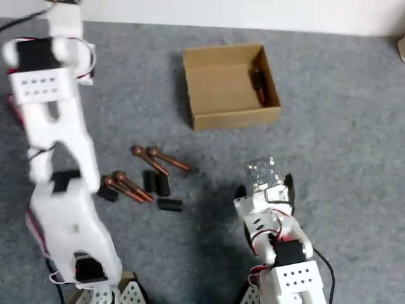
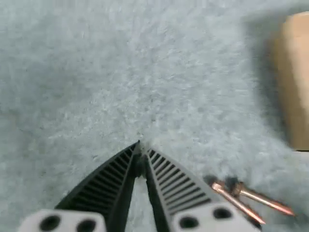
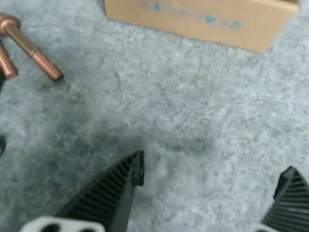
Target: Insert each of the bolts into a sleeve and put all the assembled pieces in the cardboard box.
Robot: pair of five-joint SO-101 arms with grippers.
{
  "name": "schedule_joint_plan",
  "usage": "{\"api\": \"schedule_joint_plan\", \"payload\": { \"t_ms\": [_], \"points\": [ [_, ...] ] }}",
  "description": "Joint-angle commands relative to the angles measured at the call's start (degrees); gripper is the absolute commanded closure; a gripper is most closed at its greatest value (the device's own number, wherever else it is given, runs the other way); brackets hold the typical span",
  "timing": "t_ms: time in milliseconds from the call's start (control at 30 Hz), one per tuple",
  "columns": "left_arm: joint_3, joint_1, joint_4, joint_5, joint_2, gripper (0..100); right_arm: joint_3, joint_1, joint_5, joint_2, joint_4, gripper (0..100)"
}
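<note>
Several copper bolts (image 1: 159, 160) lie loose on the grey carpet, two more (image 1: 130, 188) close beside them. Short black sleeves (image 1: 163, 185) lie among them, one (image 1: 169, 204) nearest the front. The cardboard box (image 1: 220, 117) stands behind, with a dark assembled piece (image 1: 259, 85) against its right wall. My left gripper (image 2: 140, 146) is shut on nothing above bare carpet, with two bolts (image 2: 251, 199) beside it and the box (image 2: 297, 82) farther off. My right gripper (image 3: 212, 173) is open and empty over the carpet, facing the box (image 3: 193, 19), bolts (image 3: 30, 47) off to one side.
The left arm (image 1: 57, 139) rises tall along the left side, partly over one sleeve (image 1: 107, 193). The right arm (image 1: 272, 221) stands at the front, right of the bolts. Grey carpet (image 1: 342, 158) covers the whole table.
</note>
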Motion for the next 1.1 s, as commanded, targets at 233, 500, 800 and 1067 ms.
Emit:
{"api": "schedule_joint_plan", "payload": {
  "t_ms": [233, 500, 800, 1067],
  "points": [
    [66.51, 6.20, -8.18, -0.53, -55.34, 99, -0.22, -0.22, 0.09, -0.40, -1.80, 61.1],
    [115.21, 5.14, -40.79, -6.24, -84.53, 99, -0.13, -0.57, 0.09, -0.40, -0.31, 61.1],
    [129.10, 8.66, -52.31, -4.40, -86.46, 99, -0.13, -4.97, 0.44, -0.22, 0.22, 61.1],
    [125.05, 7.96, -66.02, -0.18, -59.91, 99, -0.13, -5.41, 0.26, -0.04, 1.45, 61.1]
  ]
}}
